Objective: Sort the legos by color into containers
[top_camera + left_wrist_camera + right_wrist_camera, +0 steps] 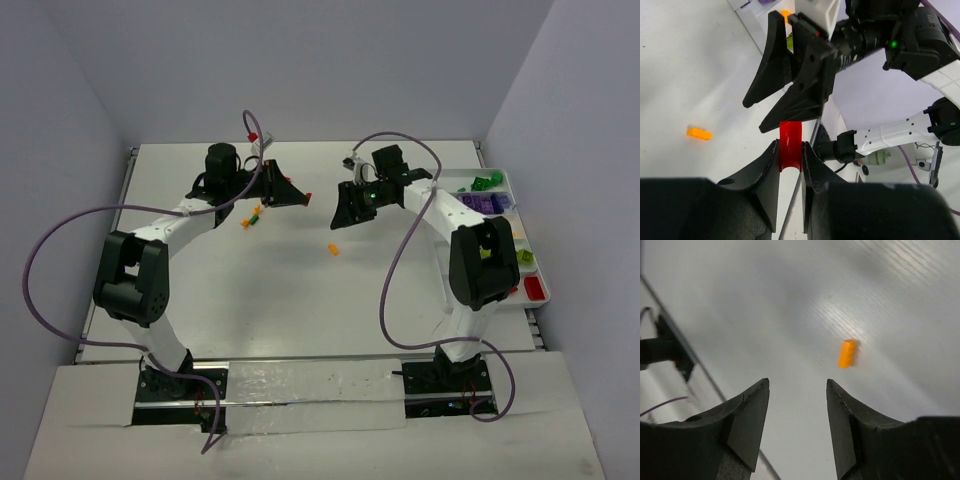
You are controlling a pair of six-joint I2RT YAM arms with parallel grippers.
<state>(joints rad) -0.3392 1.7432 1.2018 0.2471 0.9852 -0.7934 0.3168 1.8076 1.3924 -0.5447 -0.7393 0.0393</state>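
Note:
My left gripper is shut on a red lego, held above the table at mid-back. My right gripper stands open with nothing between its fingers. It hovers just right of the left one, and in the left wrist view the right gripper points its tips down beside the red lego. One orange lego lies on the table ahead of the right jaws, the same orange lego in the top view. The white containers tray runs along the right edge with green, purple, lime-yellow and red legos.
A few loose legos in orange and green lie under the left arm's forearm. The left arm's purple cable loops out to the side, the right arm's toward the middle. A clear plastic strip lies along the near edge between the bases. Walls close in the table at back and sides.

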